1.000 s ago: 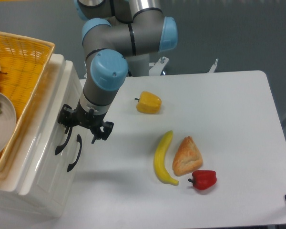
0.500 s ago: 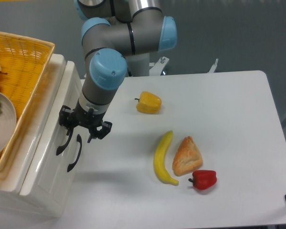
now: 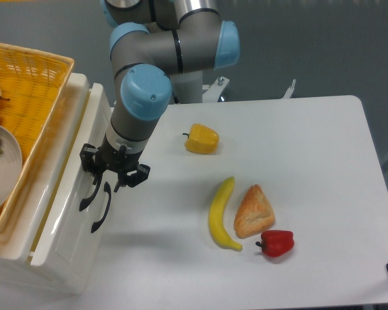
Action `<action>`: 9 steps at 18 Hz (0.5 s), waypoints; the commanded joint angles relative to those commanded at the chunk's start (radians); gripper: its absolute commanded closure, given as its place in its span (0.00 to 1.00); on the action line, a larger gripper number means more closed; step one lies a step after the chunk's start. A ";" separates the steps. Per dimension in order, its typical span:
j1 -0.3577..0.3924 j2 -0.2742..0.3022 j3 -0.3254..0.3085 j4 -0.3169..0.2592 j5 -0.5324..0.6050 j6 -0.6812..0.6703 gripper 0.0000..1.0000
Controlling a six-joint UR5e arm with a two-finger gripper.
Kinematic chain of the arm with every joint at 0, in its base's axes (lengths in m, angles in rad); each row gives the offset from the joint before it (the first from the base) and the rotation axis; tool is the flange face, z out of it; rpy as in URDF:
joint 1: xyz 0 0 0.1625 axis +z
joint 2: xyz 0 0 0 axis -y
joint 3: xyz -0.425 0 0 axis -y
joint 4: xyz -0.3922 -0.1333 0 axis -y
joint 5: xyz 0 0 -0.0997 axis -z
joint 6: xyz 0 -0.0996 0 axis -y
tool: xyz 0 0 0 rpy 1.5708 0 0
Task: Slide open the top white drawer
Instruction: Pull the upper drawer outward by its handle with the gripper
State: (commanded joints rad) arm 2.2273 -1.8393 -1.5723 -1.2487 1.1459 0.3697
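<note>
view: one fixed camera, you look steeply down from the table's (image 3: 323,168) front | facing: arm base at 12 o'clock; white cabinet (image 3: 58,219) at 9 o'clock | range: mid-distance; table nearly fills frame

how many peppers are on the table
2. The yellow pepper lies near the table's middle, right of the arm. The red pepper lies toward the front, close to the pastry. Nothing on the table looks able to hide another.

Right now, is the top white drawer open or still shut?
Partly open. The top white drawer sticks out past the cabinet top, with a narrow gap behind its front panel. The gripper is at its black handle.
</note>
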 joint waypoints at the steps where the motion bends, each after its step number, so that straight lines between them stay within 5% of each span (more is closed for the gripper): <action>1: 0.000 0.000 0.000 0.000 0.000 0.000 0.64; 9: 0.000 0.003 0.000 0.000 -0.003 0.000 0.73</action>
State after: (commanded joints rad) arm 2.2273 -1.8362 -1.5723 -1.2487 1.1428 0.3697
